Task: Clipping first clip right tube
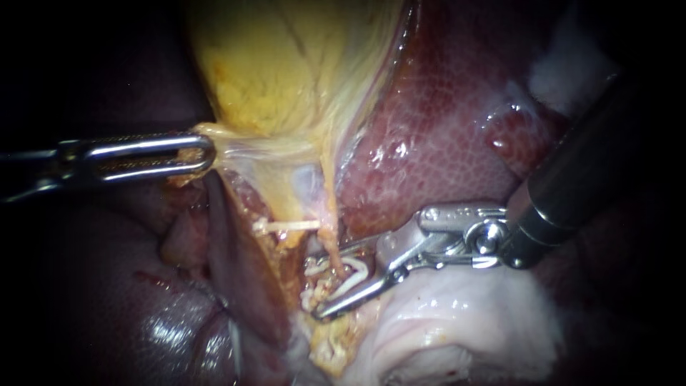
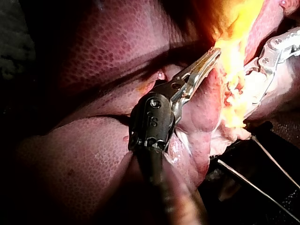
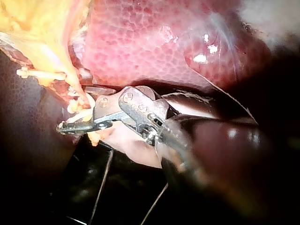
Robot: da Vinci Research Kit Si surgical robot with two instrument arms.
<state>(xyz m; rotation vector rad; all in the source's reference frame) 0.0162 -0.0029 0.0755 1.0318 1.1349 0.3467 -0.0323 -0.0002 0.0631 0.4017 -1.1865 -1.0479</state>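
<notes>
My left instrument (image 1: 206,154) comes in from the left and its jaws are shut on the yellow gallbladder (image 1: 286,64) at its narrow lower end, pulling it left. My right instrument (image 1: 334,280) reaches in from the upper right. Its jaws stand apart around the thin right tube (image 1: 330,230), with a white clip (image 1: 355,277) seated between them and touching both. Another white clip (image 1: 286,225) sits across the tube to the left. In the right wrist view the jaws (image 3: 70,124) straddle yellow tissue. The left wrist view shows the left instrument's serrated jaw (image 2: 212,58) against the yellow tissue.
Dark red liver (image 1: 443,121) fills the upper right and the lower left. Pale whitish tissue (image 1: 457,322) lies under my right instrument. Frayed yellow-white tissue (image 1: 321,343) hangs below the jaws. Thin wires (image 2: 253,185) cross the dark floor beside the tissue.
</notes>
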